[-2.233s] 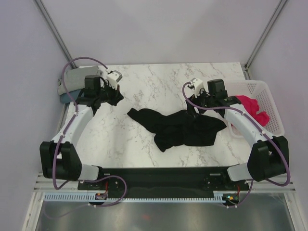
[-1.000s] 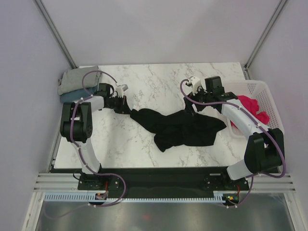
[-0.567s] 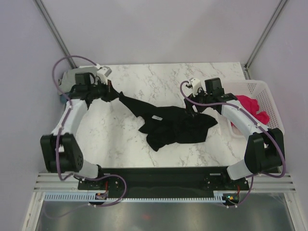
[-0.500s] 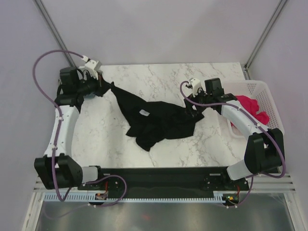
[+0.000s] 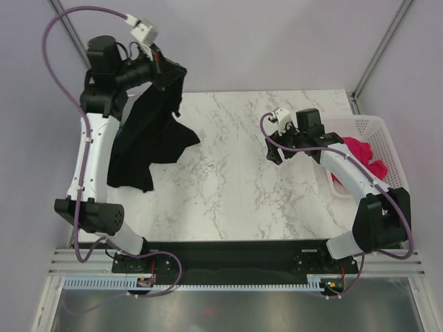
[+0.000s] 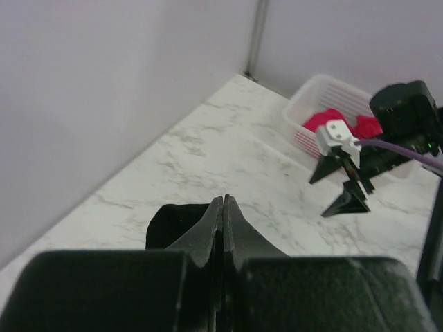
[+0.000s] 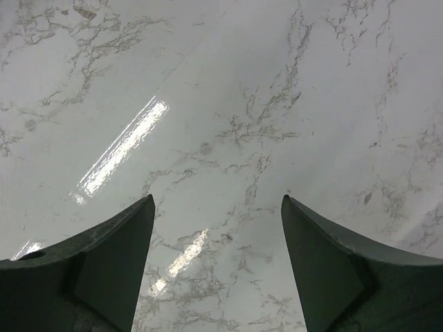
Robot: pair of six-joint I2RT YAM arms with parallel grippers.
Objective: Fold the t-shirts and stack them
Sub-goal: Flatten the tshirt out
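Hanging from the left fingers point(image 6: 211, 232), which are pinched tight on its cloth, the black t-shirt point(image 5: 149, 131) dangles unfolded above the surface's point(image 5: 242, 180) far-left corner. The right fingers point(image 7: 111, 266) gape wide, holding nothing. The pink-red t-shirt point(image 5: 360, 153) lies in the basket point(image 5: 389, 142); neither looks folded yet.

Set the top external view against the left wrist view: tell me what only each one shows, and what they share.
Only the top external view: the whole black t-shirt hanging from the raised left hand, plus both arms' bases. Only the left wrist view: that hand's fingers pressed shut, with black cloth bulging beside them. Both: the open right hand over the marble table, and the white basket holding the pink-red t-shirt.
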